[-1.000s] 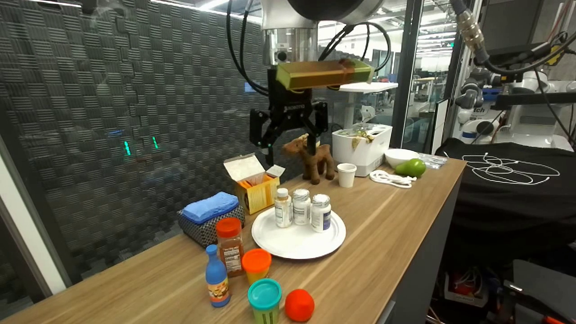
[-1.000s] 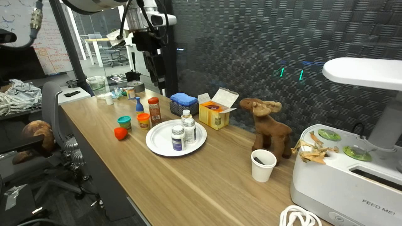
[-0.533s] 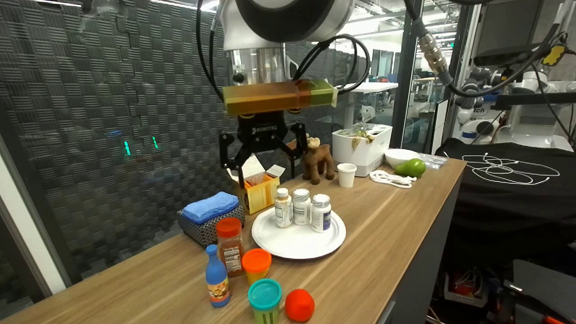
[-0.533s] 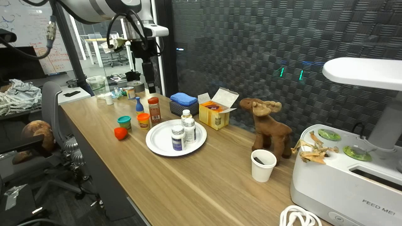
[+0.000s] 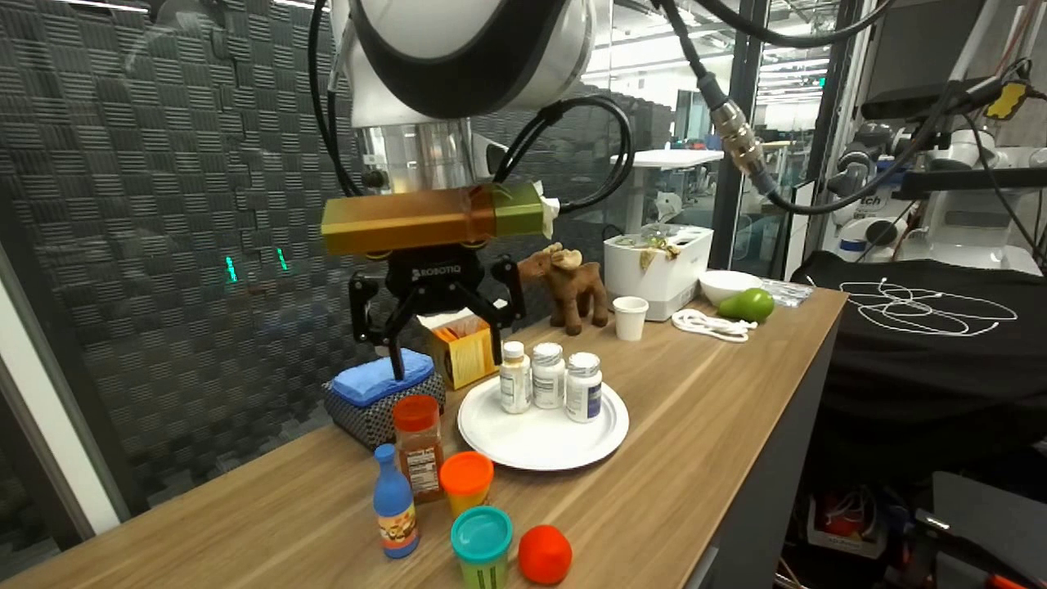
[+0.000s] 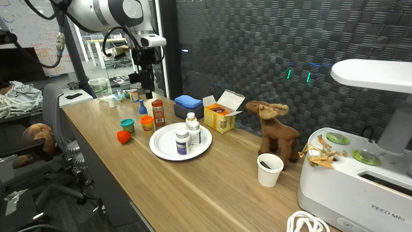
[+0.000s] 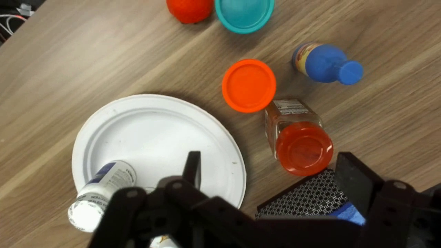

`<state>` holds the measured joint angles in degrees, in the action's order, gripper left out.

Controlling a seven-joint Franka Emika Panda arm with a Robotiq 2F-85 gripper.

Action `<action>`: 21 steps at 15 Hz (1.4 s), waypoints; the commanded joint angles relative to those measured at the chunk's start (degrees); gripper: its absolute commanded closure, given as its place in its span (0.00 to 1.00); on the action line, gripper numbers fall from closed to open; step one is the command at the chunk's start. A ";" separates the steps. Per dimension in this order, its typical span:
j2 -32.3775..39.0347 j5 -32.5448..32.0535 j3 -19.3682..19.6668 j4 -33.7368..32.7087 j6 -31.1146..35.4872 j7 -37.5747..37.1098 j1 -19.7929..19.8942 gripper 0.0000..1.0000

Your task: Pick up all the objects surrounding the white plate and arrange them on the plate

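tbl (image 5: 654,458) holds spice jar (image 5: 420,466), prob under gripper (image 5: 447,368).

Robotics lab, office-style: long wood-grain surface (image 6: 193,183), grey office chair (image 6: 53,104) beside it, whiteboard with red handwriting (image 6: 38,32) beyond it, another white-and-grey robot arm (image 5: 855,159) past it.
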<state>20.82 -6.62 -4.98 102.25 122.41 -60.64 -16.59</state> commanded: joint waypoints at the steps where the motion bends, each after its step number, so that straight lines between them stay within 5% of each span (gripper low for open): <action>1: 2.57 2.68 -0.49 -4.03 -1.86 -1.87 -0.44 0.00; 14: 7.55 6.27 -1.59 -6.00 1.40 5.75 -0.37 0.00; 15: 7.66 5.95 -1.42 -6.10 1.57 6.12 -0.47 0.07; 16: 7.64 5.67 -1.27 -6.28 1.65 6.47 -0.58 0.28; 18: 7.63 4.40 -0.70 -6.29 2.37 7.41 -0.83 0.31; 21: 7.80 3.31 -0.11 -6.34 3.54 9.20 -0.90 0.55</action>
<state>27.81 -2.10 -5.95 97.61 124.75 -53.58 -16.92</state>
